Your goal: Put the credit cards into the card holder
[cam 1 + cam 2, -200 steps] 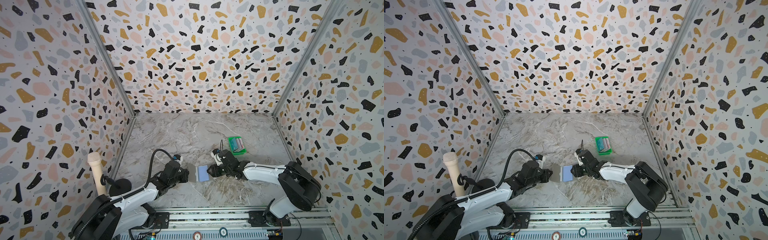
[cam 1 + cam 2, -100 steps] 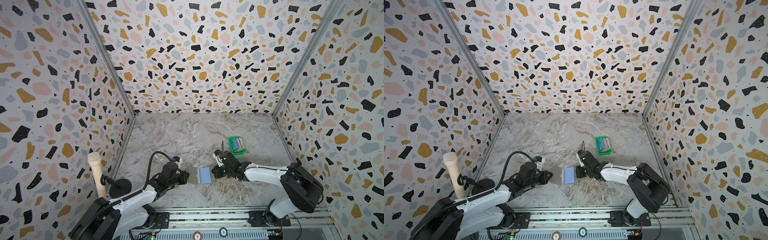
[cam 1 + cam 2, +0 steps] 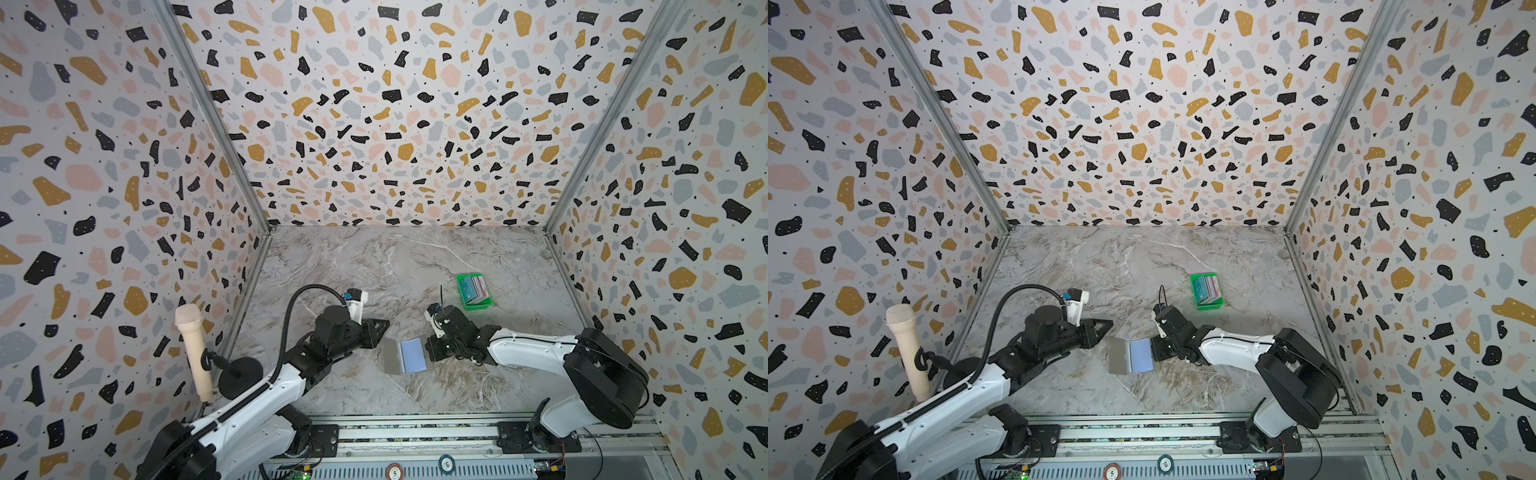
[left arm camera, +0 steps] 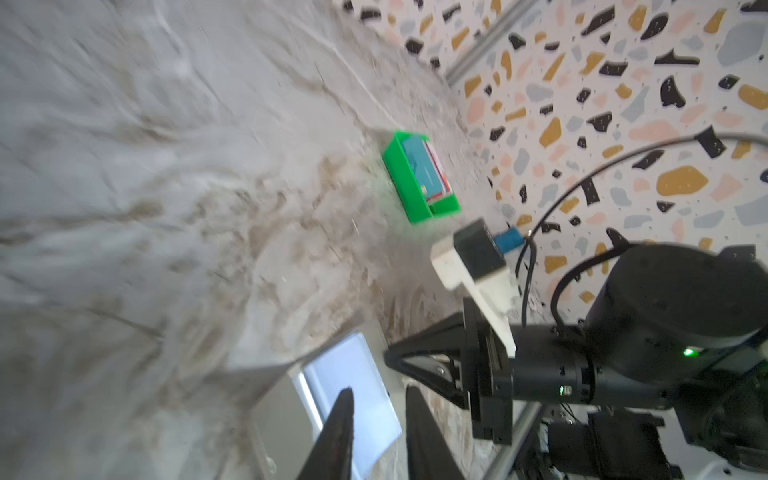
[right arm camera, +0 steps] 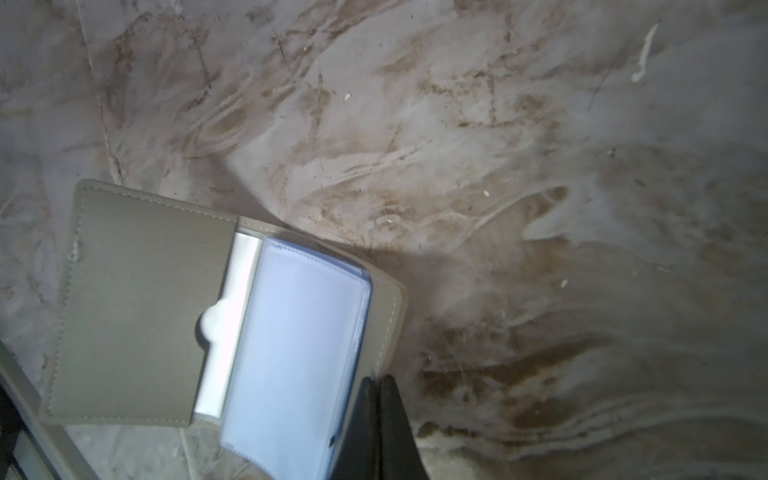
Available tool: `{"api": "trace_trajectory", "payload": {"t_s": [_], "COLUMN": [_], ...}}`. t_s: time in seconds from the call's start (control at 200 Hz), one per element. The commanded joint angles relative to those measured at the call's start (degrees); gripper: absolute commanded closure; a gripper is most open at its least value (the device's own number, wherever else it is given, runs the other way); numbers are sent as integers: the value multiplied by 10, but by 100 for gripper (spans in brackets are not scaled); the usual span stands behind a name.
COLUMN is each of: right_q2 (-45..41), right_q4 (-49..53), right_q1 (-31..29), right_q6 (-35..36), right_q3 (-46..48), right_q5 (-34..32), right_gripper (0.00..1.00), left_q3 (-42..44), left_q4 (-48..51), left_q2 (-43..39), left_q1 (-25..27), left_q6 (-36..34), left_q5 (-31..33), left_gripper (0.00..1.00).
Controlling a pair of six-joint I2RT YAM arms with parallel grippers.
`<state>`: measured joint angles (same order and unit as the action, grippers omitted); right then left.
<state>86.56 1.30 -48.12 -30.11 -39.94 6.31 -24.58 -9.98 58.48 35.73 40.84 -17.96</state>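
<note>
The credit cards [image 3: 475,288] sit in the green tray [image 3: 478,306] well beyond the card holder [image 3: 405,357], which lies open, right gripper [image 5: 377,386] clamped on its edge, left gripper [image 4: 379,390] beside it, slightly parted and empty, so opening's done and loading looks unstarted.

Both top views are bright and evenly lit, with the walls bowed at the edges. The left wrist view is motion-blurred. A soft shadow darkens the tabletop [image 5: 540,208].
</note>
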Motion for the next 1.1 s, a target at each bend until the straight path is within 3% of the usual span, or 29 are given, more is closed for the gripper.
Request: {"api": "trace_trajectory", "payload": {"t_s": [0.0,0.08,0.34,0.581,0.821,0.961,1.096], "right_q2": [-26,-35,-49,-40,-109,-144,-87], "right_q4": [29,31,6,-1,60,97,102], "right_q1": [-3,-3,-5,-3,9,-7,-34], "right_q6": [6,1,-36,-64,-48,-29,-6], "right_q3": [-7,2,41,51,23,-22,-80], "right_q5": [-13,-16,-13,-17,-21,-21,18], "right_gripper": [100,100,99,85,56,51,51], "left_q3": [36,52,90,93,92,90,91], "left_q4": [-80,-101,-134,-141,-126,-123,-124], "left_q2": [56,76,133,171,179,176,169], "left_q1": [31,35,51,54,56,57,57], "left_q6": [39,45,48,34,25,23,27], "left_q5": [-2,6,17,41,49,50,49], "left_gripper": [93,100,100,100,100,100,100]}}
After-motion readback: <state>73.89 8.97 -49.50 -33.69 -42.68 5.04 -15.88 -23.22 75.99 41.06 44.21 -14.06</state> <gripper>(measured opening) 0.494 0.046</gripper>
